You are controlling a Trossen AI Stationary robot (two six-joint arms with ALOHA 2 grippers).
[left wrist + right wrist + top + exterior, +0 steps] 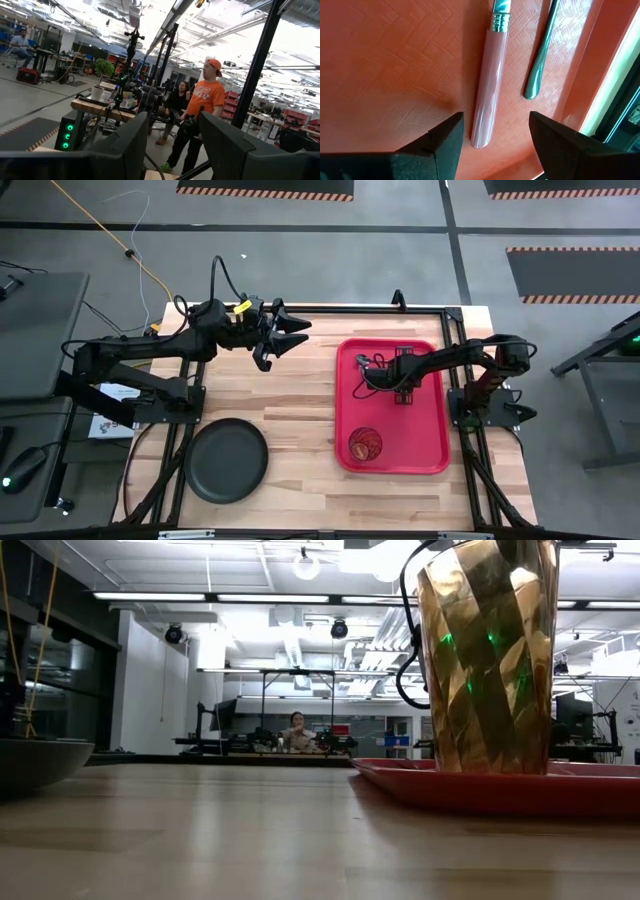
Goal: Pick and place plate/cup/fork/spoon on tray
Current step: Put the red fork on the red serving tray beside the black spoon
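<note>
1. Red tray sits on the right half of my table; the amber cup stands in its near-left corner.
2. Pink-handled fork and grey spoon lie side by side, apart, on the tray's textured floor.
3. My right gripper hovers low over the fork handle, fingers spread, holding nothing.
4. Black plate lies on bare wood, near-left.
5. My left gripper hangs above the table's far edge, fingers spread.
6. I can read no writing.
</note>
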